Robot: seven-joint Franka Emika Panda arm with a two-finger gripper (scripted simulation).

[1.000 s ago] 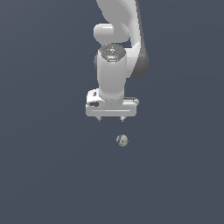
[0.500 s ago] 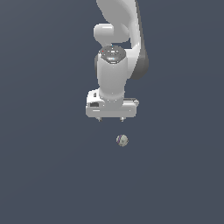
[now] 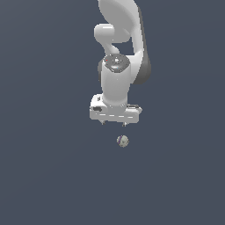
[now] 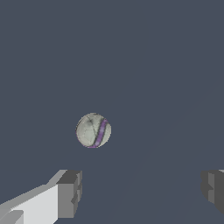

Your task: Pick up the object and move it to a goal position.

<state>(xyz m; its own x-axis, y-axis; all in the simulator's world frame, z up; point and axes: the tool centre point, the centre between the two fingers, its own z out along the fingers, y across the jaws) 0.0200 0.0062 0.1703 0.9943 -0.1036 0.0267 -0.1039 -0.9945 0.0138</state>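
Off-white with a purple stripe, the ball (image 3: 122, 141) lies on the dark floor (image 3: 48, 167) just beyond my gripper (image 3: 114, 124), untouched. My jaws stand wide apart, empty, with the ball (image 4: 93, 130) ahead of the gap between my fingertips (image 4: 70, 193).

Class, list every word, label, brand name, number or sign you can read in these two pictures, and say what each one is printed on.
None: no readable text in either view.
The ball bears only a purple stripe and dark lines, no letters.
The gripper and the white arm are plain; small reddish specks on the arm's grey cap are too small to read.
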